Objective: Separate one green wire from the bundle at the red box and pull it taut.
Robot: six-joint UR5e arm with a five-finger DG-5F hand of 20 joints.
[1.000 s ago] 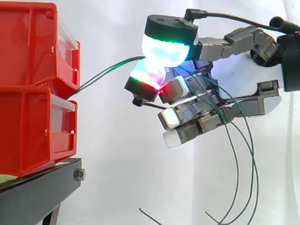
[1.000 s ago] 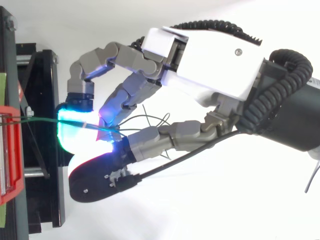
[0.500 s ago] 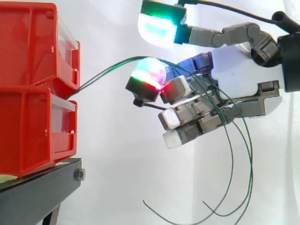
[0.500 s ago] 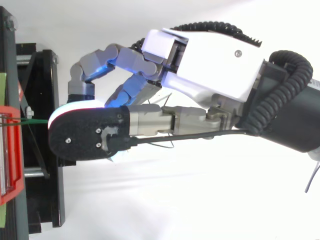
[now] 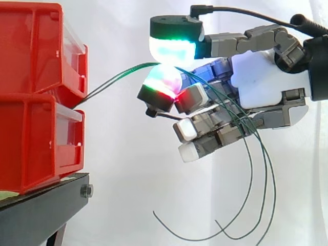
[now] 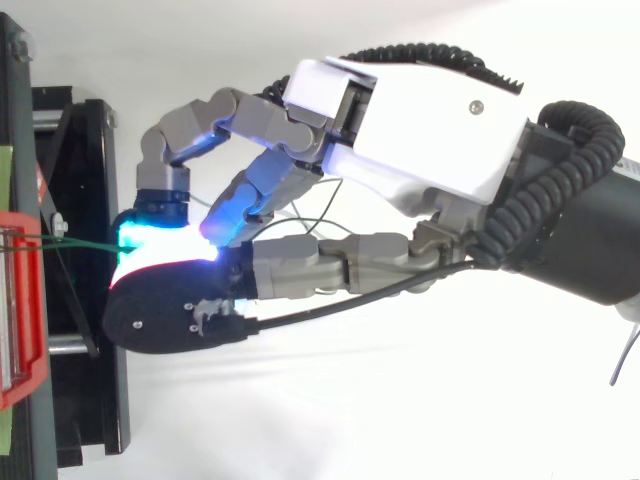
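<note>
Two stacked red bins (image 5: 36, 77) stand at the left on a black stand (image 5: 41, 210). Several green wires leave the gap between the bins and arc up and right to my hand (image 5: 266, 87). They are pinched there between the cyan-glowing thumb pad (image 5: 174, 48) and a green-red finger pad (image 5: 161, 84). The stretch from bin to pinch is a gentle arc. From above, the same wires run from the red bin (image 6: 20, 300) to the glowing pads under my hand (image 6: 420, 110). The green wires (image 5: 266, 179) drape over the curled lower fingers and hang down.
The loose wire ends curl low at the bottom right, below the hand. The black stand (image 6: 90, 330) reaches out under the fingertips in the top view. A white curtain fills the background.
A second ago the thumb pad lay on the wires, then it lifted clear. Now it is back down on the finger pad. The hanging wires have swung higher and to the left.
</note>
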